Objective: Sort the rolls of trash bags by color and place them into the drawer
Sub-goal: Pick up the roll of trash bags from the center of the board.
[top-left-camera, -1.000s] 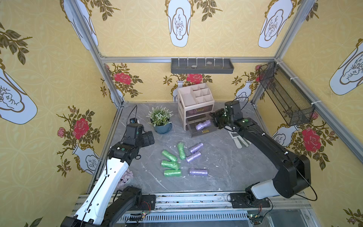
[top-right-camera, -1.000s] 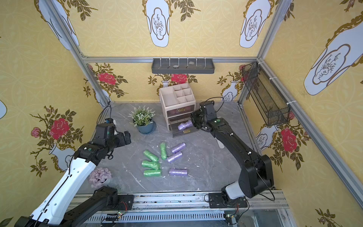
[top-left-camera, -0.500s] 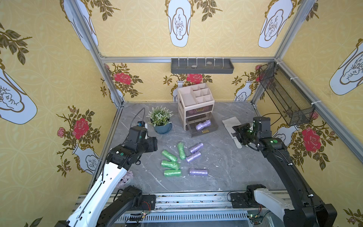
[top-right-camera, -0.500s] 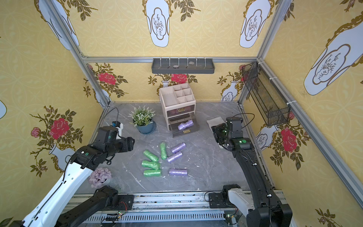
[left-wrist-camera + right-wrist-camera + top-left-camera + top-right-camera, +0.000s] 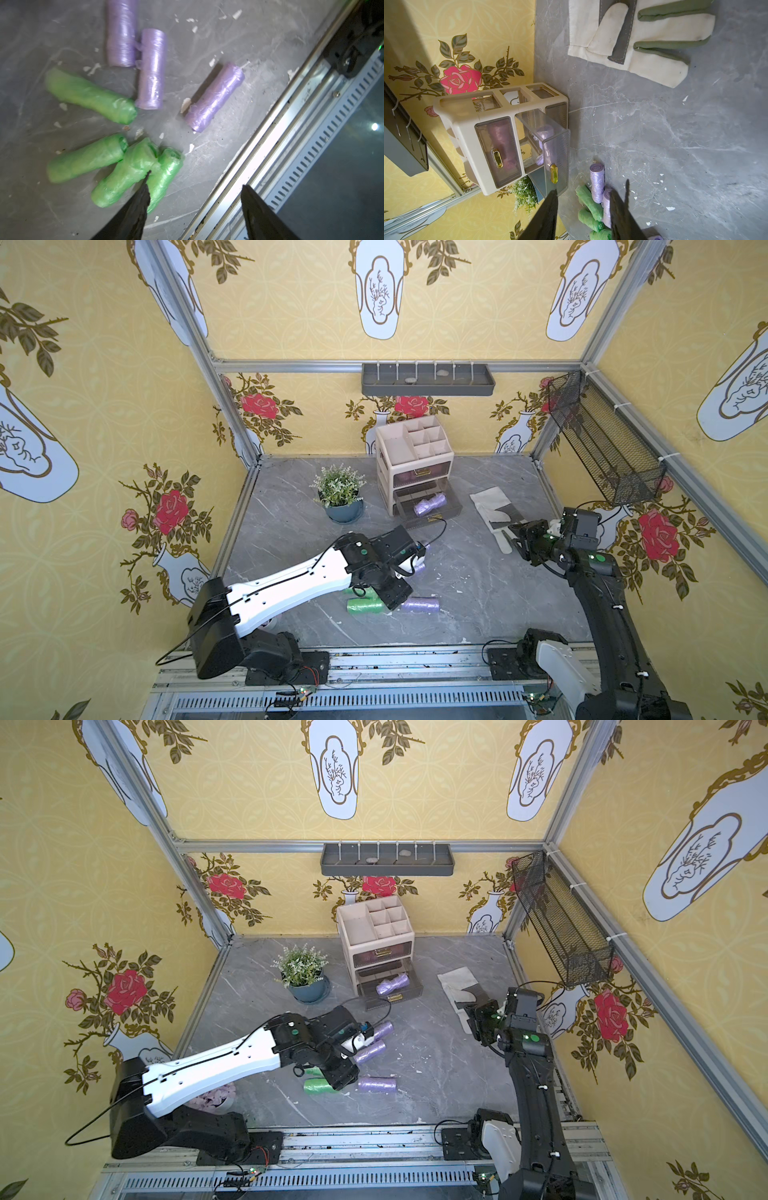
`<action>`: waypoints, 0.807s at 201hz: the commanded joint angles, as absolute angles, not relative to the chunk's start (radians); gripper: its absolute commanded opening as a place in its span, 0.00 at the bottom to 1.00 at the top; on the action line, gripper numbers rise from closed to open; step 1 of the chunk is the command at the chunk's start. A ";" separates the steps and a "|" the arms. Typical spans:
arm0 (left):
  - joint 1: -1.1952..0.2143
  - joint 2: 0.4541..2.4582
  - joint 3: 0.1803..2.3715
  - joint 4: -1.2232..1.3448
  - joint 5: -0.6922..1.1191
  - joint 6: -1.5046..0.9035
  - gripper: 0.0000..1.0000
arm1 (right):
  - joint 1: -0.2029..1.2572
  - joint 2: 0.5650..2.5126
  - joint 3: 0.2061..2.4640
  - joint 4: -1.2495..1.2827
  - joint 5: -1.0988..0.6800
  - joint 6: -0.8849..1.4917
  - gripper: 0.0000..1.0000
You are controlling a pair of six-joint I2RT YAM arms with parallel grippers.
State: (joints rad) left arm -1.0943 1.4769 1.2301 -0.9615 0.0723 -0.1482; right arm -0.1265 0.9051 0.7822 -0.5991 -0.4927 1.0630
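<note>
The grey counter [image 5: 469, 614] carries everything. At its back stands the beige organizer [image 5: 399, 448], with its upper drawer [image 5: 422, 472] shut and its lower drawer [image 5: 453, 508] pulled out. The left arm [image 5: 291, 585] reaches over the loose pile in the middle. The right arm [image 5: 598, 593] stands off to the side, near a work glove [image 5: 488, 499].

At least one lilac roll [image 5: 430, 504] lies in the lower drawer. On the counter the left wrist view shows four green rolls [image 5: 89, 95] and three lilac rolls [image 5: 151, 68]. Two of the lilac ones touch side by side, and the lone lilac roll [image 5: 214, 97] lies apart from the rest.

The left gripper [image 5: 196, 179] has its fingers wide with nothing between them. One fingertip [image 5: 145, 187] sits over the seam of two touching green rolls; I cannot tell whether it touches them. The right gripper [image 5: 590, 186] has its fingers narrower, parted and empty.

The step in hand looks like the left arm's next pick. The open drawer holds lilac, so lilac belongs there next, and the lone roll is the cleanest target. The fingers should straddle its short width at mid-length and come right down to the counter. They should close gently — the film looks soft and slippery. Going for green would likely need another drawer opened first, and the touching pair could come up together or roll away.
</note>
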 commanded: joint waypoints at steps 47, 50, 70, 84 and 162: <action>-1.183 1.693 1.293 -0.904 0.155 0.020 0.66 | -0.208 0.914 0.750 -0.599 -0.588 0.985 0.42; -1.183 1.699 1.298 -0.902 0.151 0.025 0.67 | -0.211 0.915 0.750 -0.600 -0.589 0.984 0.42; -1.183 1.742 1.327 -0.908 0.125 0.060 0.67 | -0.225 0.923 0.748 -0.598 -0.592 0.975 0.42; -1.183 1.776 1.351 -0.916 0.105 0.081 0.66 | -0.231 0.931 0.744 -0.592 -0.595 0.970 0.42; -1.183 1.893 1.369 -0.890 0.032 0.111 0.63 | -0.243 0.966 0.697 -0.539 -0.629 0.988 0.42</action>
State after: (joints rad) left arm -1.1831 1.8771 1.3773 -0.9020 0.0700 0.0910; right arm -0.2417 0.9604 0.7036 -0.5915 -0.6163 0.9878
